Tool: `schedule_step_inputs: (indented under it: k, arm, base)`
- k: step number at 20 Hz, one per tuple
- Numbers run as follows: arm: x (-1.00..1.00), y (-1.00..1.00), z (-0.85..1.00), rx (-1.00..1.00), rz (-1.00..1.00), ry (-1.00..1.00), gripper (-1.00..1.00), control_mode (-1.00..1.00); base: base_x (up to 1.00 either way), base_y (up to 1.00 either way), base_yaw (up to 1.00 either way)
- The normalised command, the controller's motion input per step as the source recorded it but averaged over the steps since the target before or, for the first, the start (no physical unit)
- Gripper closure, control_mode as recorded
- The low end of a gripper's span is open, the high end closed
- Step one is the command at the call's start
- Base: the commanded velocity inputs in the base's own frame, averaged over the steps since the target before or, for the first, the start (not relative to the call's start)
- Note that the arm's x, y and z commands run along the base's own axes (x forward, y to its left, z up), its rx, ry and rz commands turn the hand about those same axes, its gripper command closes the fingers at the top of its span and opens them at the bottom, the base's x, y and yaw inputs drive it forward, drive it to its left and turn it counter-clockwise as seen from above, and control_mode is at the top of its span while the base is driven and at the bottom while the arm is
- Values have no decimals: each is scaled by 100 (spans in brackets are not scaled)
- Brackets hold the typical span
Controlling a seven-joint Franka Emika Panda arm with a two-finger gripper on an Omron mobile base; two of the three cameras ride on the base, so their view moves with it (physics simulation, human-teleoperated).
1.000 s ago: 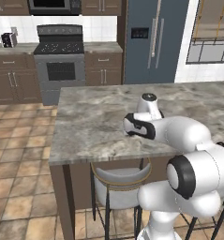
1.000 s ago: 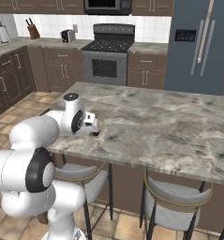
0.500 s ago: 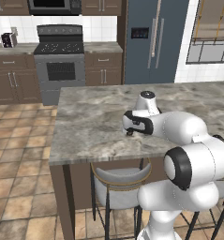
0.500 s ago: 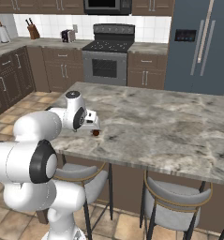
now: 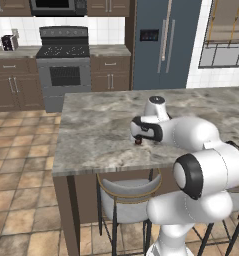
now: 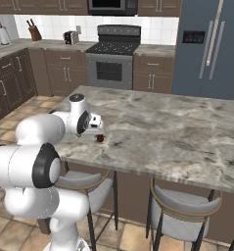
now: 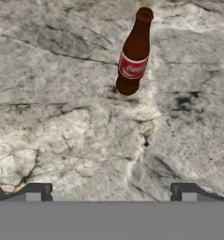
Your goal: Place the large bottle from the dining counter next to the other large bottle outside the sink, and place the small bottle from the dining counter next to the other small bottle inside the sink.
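Observation:
The small bottle point(image 7: 133, 51), dark brown with a thin neck and a red label, stands upright on the dining counter point(image 7: 62, 117). It appears as a small dark shape under the hand in the left base view point(image 5: 137, 141) and the right base view point(image 6: 100, 138). My gripper point(image 7: 111, 193) hovers above the grey marbled top, open, with nothing between its fingertips point(image 7: 33, 192); the bottle lies ahead of them, apart. From the base cameras the gripper point(image 5: 139, 136) point(image 6: 96, 131) sits close over the bottle near the counter's front edge. The large bottle and the sink are out of view.
Two grey stools point(image 6: 182, 208) stand tucked under the counter's near edge. A stove point(image 5: 64, 75) and a dark fridge point(image 5: 161, 45) line the far wall, with a tiled floor between. The marbled top stretches bare to the right of the bottle.
The hand has risen a little above the counter and the arm has folded closer. The small bottle stands where it was, and the jaws stay open.

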Motion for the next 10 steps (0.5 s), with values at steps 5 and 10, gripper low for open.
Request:
schedule_step_inputs:
  k: [5,10]
  arm:
    - [13,0,5,0,0,-1,-100,-100]
    - [11,0,1,0,0,-1,-100,-100]
  base:
    - [0,0,0]
    - [0,0,0]
